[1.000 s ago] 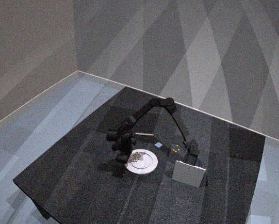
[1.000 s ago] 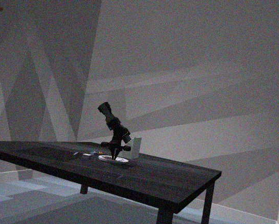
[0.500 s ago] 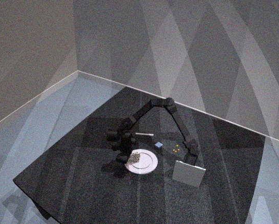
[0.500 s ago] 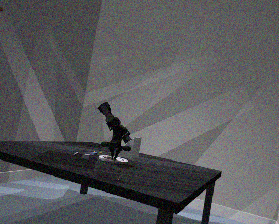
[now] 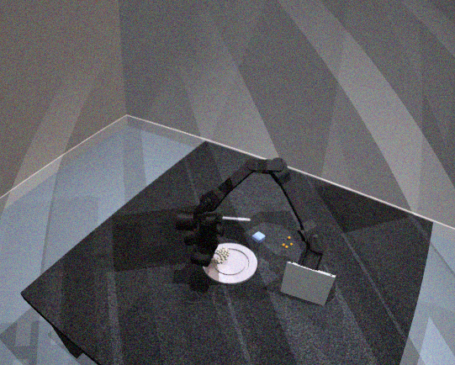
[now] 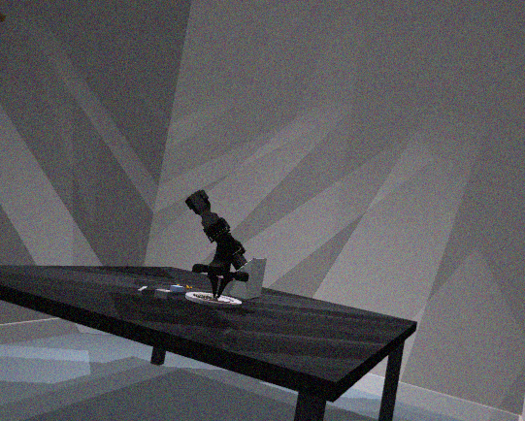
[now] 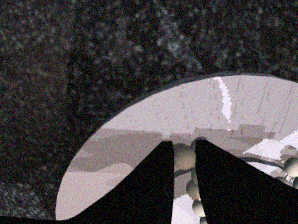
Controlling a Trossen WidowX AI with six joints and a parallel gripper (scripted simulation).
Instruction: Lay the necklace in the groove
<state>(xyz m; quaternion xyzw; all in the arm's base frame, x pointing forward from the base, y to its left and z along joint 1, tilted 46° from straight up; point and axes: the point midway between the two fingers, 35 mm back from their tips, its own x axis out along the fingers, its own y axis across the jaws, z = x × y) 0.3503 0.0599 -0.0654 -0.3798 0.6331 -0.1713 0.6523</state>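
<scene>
The pearl bead necklace [image 5: 222,254] [image 7: 198,207] lies bunched on the left part of the round white bead board [image 5: 248,275] [image 7: 150,110], over the ring groove there; part of it is hidden behind the arm in the top view. My gripper [image 6: 216,297] [image 7: 183,151] is shut on a bead of the necklace, low over the board. In the wrist view the held bead sits between the two fingertips, and more beads trail down between the fingers. Other beads show at the right edge. The right part of the groove shows without beads in the top view.
A light blue block [image 5: 258,236] [image 6: 178,288] lies behind the board, with several small orange pieces [image 5: 288,237] to its right. A white stick [image 5: 236,219] lies farther back. A grey upright panel [image 5: 308,283] [image 6: 257,278] stands to the right of the board.
</scene>
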